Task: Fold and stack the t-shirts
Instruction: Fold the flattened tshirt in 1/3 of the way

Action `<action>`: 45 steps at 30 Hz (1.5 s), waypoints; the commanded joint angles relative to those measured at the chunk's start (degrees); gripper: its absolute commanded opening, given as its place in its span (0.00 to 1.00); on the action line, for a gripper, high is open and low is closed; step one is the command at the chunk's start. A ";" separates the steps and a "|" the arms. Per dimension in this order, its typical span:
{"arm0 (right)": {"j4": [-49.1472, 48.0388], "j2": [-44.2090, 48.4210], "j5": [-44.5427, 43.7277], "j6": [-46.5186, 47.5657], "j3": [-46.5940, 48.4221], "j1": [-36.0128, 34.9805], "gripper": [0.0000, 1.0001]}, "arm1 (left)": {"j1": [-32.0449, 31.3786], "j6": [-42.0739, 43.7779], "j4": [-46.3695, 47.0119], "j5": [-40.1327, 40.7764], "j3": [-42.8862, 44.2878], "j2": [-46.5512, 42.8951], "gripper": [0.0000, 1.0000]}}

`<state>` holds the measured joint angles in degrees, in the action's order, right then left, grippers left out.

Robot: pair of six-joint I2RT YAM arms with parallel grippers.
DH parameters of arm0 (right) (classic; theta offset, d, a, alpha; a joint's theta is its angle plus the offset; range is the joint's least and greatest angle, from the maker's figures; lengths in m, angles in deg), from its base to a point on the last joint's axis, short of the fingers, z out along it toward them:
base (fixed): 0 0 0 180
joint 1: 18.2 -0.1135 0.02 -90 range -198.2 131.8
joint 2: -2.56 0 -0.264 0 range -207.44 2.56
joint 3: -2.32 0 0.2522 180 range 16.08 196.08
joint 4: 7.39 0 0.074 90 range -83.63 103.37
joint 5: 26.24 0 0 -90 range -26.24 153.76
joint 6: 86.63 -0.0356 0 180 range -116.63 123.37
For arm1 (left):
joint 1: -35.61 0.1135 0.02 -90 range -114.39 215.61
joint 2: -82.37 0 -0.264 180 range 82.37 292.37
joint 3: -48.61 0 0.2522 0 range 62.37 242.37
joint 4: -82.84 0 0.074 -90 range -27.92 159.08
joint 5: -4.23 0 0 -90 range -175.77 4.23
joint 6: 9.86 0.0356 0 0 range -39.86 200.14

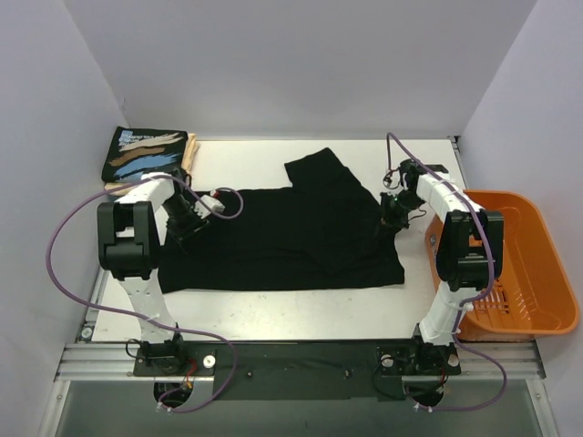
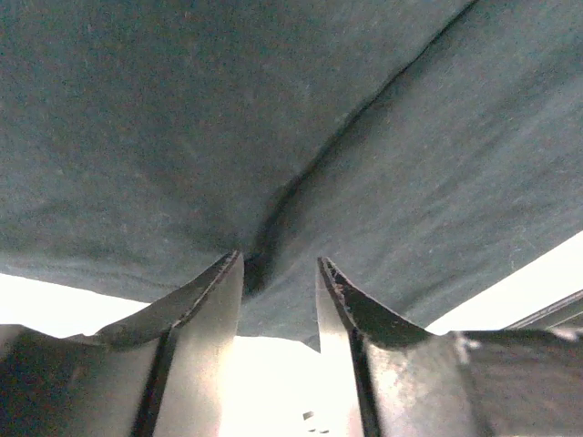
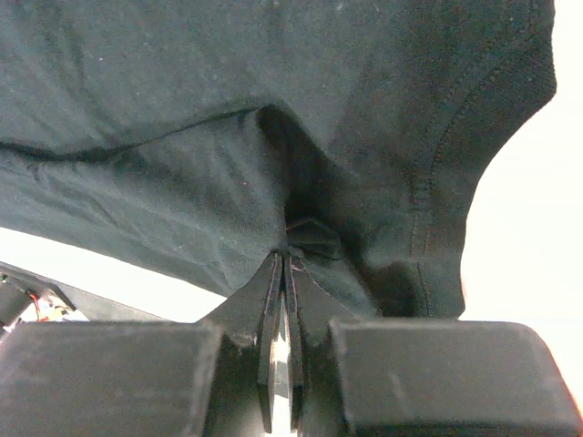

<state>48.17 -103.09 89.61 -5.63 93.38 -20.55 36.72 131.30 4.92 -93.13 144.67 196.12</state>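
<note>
Where the two arms reach in from the near edge, the white desk (image 1: pixel 273 314) carries one large garment across its middle: a plain black t-shirt (image 1: pixel 291 237), spread flat and lying sideways. Its outline is roughly rectangular, with one short sleeve (image 1: pixel 319 168) jutting toward the far edge. The near edge lies fairly straight. In the wrist views the cloth reads as dull, dark knit with a double-stitched hem (image 3: pixel 437 182) and soft creases.

An orange plastic basket (image 1: pixel 537 273) sits just off the desk's right side, apart from the shirt.

At the far left corner lies a folded stack. On top is a black shirt with blue, tan and white brush-stroke print (image 1: pixel 146 153), and a cream shirt (image 1: pixel 190 150) shows along its right edge beneath.

The left arm (image 1: pixel 137 237) bends over the black shirt's left edge. The left jaws stand narrowly apart, a raised crease of cloth (image 2: pixel 273 209) just at the gap, nothing clamped.

The right arm (image 1: pixel 465 241) reaches to the shirt's right edge. The right jaws are pressed together, pinching a small tuck of the black cloth (image 3: pixel 310 237).
</note>
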 commanded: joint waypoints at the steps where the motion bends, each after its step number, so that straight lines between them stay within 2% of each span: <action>1: 2.32 -1.05 1.31 -1.11 0.75 -0.90 0.00 | -3.12 -1.93 3.42 -5.90 2.94 -4.14 0.51; 5: 2.06 -2.72 0.97 -1.90 0.92 -0.38 0.00 | -9.79 -3.87 5.71 -12.67 8.73 -8.02 0.54; 9: 1.53 -4.65 0.43 -1.91 2.41 0.85 0.00 | -21.82 -2.56 5.20 -18.30 13.48 -7.85 0.55; 10: 1.35 -5.09 0.78 -1.56 2.68 1.03 0.00 | -26.28 -1.42 4.75 -20.83 14.80 -6.89 0.54; 14: 1.27 -6.94 2.89 -1.03 3.91 0.86 0.00 | -37.28 2.54 6.76 -30.42 15.34 -4.25 0.53; 17: 1.09 -7.12 2.72 -0.67 3.74 0.86 0.00 | -43.62 5.70 11.75 -34.99 15.96 -1.18 0.50; 21: 1.00 -6.50 2.72 -0.50 2.77 0.86 0.00 | -48.73 9.75 16.52 -37.81 17.19 3.04 0.47; 24: 0.65 -5.71 2.98 -0.50 1.81 0.86 0.00 | -50.23 12.12 18.36 -39.84 17.45 5.24 0.47; 27: 0.65 -5.45 3.24 -0.59 2.07 0.86 0.00 | -51.37 12.99 21.70 -36.43 16.40 7.87 0.43; 31: 0.65 -4.48 3.24 -0.50 1.81 1.29 0.00 | -51.29 17.21 19.61 -33.43 16.14 9.55 0.41; 33: 0.56 -4.22 3.42 -0.50 1.72 1.38 0.00 | -51.20 17.40 20.74 -31.41 15.18 9.91 0.42; 37: 0.47 -4.39 3.51 -0.50 1.89 1.47 0.00 | -51.38 21.17 16.71 -30.44 14.91 10.35 0.44; 45: 0.39 -4.31 3.86 -0.59 1.98 1.47 0.00 | -52.52 20.74 18.46 -28.42 13.41 11.05 0.49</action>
<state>46.84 -110.37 92.60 -6.83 95.30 -19.35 -14.93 149.94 23.21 -121.80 158.34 206.24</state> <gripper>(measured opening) 0.002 0.474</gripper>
